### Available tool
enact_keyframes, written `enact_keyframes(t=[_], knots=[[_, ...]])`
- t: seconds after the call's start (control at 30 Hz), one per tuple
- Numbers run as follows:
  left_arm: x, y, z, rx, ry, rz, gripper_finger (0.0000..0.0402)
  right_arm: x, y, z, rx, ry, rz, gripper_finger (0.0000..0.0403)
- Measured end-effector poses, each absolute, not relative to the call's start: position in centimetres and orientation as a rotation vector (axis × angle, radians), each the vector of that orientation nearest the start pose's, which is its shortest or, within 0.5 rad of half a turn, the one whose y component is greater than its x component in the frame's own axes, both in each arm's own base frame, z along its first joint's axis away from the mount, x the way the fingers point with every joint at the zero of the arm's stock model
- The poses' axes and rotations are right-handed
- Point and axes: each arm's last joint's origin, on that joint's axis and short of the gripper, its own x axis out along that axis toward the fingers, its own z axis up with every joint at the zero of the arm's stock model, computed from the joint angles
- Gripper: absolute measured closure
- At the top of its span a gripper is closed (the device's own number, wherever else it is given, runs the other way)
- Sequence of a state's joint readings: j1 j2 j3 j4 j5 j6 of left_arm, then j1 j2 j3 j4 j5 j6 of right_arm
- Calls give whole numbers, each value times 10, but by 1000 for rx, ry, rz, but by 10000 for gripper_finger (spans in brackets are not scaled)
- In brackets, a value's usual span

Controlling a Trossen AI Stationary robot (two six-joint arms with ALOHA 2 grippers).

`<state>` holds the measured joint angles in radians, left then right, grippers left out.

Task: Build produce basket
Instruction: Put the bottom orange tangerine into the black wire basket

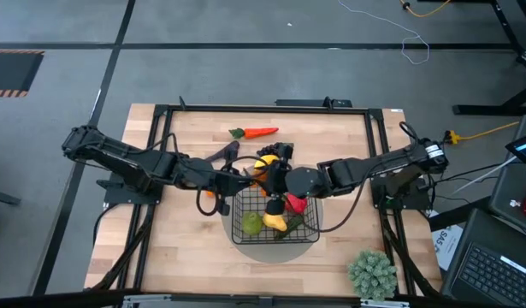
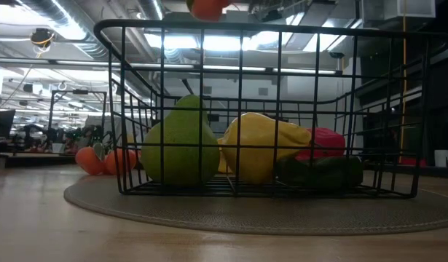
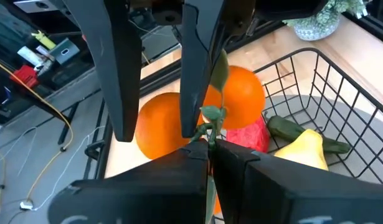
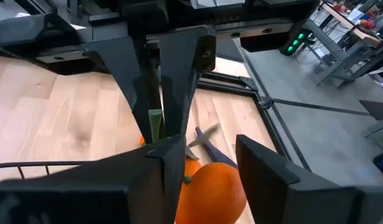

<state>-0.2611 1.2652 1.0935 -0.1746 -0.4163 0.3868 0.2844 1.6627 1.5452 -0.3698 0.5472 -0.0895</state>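
Observation:
Two orange tangerines (image 3: 241,96) joined by a green leafy stem hang in the air over the far rim of the black wire basket (image 1: 275,224); in the low view one shows above the basket (image 2: 207,7). My left gripper (image 3: 208,146) comes from the left and is shut on the stem. My right gripper (image 4: 208,146) comes from the right and is part open by one tangerine (image 4: 210,190). In the basket lie a green pear-shaped fruit (image 2: 181,142), a yellow fruit (image 2: 264,145), a red pepper (image 2: 325,142) and a dark green cucumber (image 2: 322,173). My left gripper pinches the thin green stem (image 3: 210,118) between the two tangerines with its shut fingertips, reaching in almost level from the table's left. The fruit is clear of table and basket. My right gripper has its part-open fingers close to one tangerine, reaching in from the table's right, slanting a little down. That tangerine is lifted clear.
The basket stands on a grey round mat (image 1: 245,248). An orange carrot (image 1: 256,133) lies on the wood toward the far edge. A bushy pale-green plant (image 1: 371,274) stands at the near right. Orange produce (image 2: 100,160) lies on the table left of the basket.

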Motion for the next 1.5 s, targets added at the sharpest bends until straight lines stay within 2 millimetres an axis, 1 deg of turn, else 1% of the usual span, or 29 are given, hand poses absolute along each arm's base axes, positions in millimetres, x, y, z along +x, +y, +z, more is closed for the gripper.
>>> enact_keyframes(t=[0.17,0.33,0.53,0.67,0.9,1.0,1.13,1.5], knots=[[274,-61,341,515,356,93,401,363,91,355,-286,470,-234,261],[273,-60,338,526,387,101,401,360,91,361,-272,506,-208,261],[273,-60,338,525,388,98,401,361,95,367,-223,488,-78,261],[273,-60,338,519,387,98,401,362,94,364,-233,495,-123,261],[280,-62,337,508,359,93,401,368,96,361,-229,470,-123,261],[282,-63,332,517,386,83,402,368,96,359,-234,482,-122,261],[284,-63,330,523,388,89,402,368,95,360,-233,481,-124,262],[285,-64,333,516,357,97,402,367,95,358,-239,503,-127,310]])
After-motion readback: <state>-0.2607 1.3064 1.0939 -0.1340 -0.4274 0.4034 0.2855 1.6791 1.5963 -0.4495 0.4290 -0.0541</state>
